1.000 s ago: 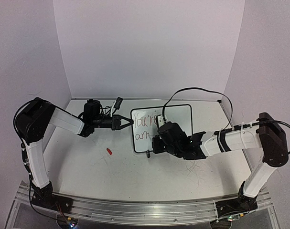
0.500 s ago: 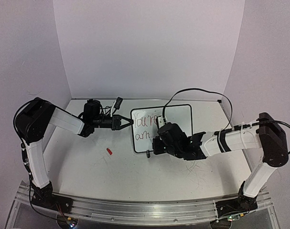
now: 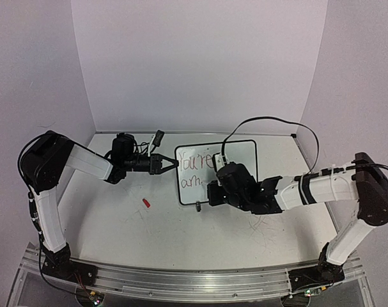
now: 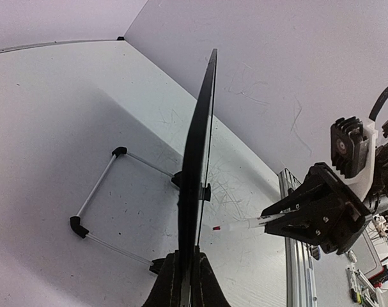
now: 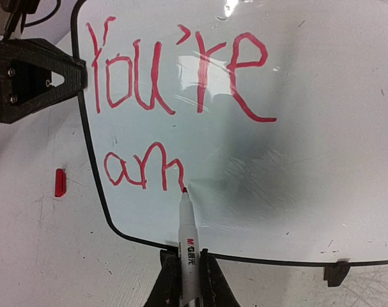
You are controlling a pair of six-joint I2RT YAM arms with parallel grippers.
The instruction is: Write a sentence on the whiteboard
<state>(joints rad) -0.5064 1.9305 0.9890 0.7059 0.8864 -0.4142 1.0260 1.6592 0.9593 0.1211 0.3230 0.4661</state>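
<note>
Small red cap [image 3: 146, 203] lies on the scuffed grey tabletop [image 3: 117, 224]. My left pincer [image 3: 163, 164] is clamped on the left edge of the black-framed white whiteboard [image 3: 241, 153]. The red handwritten sentence [image 5: 201, 80] reads "You're am". My right pincer [image 5: 187, 281] grips a white marker [image 5: 188, 246], its red tip slightly off the board just after the "m".

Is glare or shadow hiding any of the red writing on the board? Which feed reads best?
Right wrist view reads best: the sentence is sharp; a small glare spot sits at the top edge of the whiteboard, a faint streak crosses the "r", a soft grey shadow lies mid-board, hiding nothing. Top external view: evenly lit, letters small. Left wrist view: board edge-on, face unseen.
</note>
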